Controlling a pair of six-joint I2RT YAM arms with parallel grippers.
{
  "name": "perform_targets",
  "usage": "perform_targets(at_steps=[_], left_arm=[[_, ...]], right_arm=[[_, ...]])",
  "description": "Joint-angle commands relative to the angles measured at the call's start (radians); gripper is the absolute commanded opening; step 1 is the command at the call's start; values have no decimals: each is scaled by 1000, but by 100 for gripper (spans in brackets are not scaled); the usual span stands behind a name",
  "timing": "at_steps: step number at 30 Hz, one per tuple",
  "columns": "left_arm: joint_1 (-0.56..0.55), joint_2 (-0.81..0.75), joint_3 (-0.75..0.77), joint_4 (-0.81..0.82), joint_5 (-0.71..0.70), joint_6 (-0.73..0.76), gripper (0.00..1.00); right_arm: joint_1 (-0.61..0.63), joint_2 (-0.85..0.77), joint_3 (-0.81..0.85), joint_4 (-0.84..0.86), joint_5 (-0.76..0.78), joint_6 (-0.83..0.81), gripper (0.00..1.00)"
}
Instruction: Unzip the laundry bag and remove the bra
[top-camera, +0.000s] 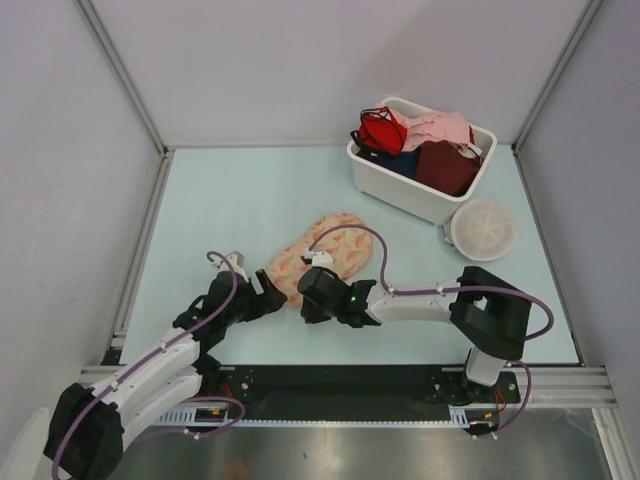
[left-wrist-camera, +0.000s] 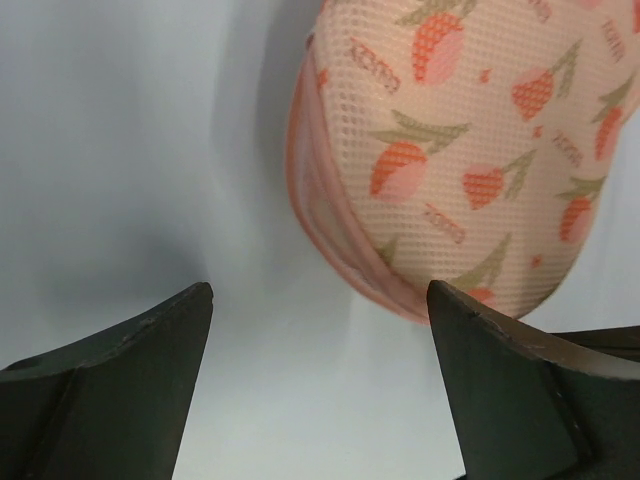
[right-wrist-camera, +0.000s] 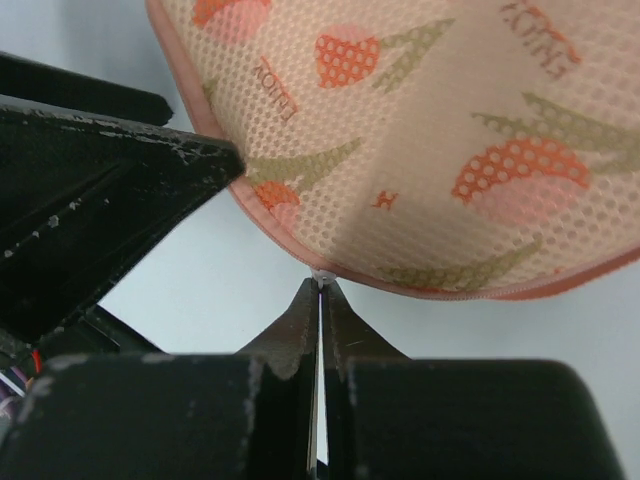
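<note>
Several garments (top-camera: 432, 140) in white bin (top-camera: 400, 192); laundry bag (top-camera: 335, 252) zipped; left jaws wide, right jaws shut at seam.

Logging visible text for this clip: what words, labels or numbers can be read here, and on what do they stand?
"ENJOY": a small orange word repeated across the print of the laundry bag. The letters are soft, so this reading is likely but not certain.
Bin and round white disc: no readable text.
</note>
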Motion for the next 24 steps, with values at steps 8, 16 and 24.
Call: perform_targets(at_steps=[8,16,24], left_arm=[[1,-28,-80,181,52,-120,78],[3,30,-54,231,52,-109,18],[1,61,-23,225,32,-86,0]], right_arm=[[29,45,88,27,-38,-29,0],[29,45,91,19,-31,-27,0],[30,46,85,13,-29,-27,0]])
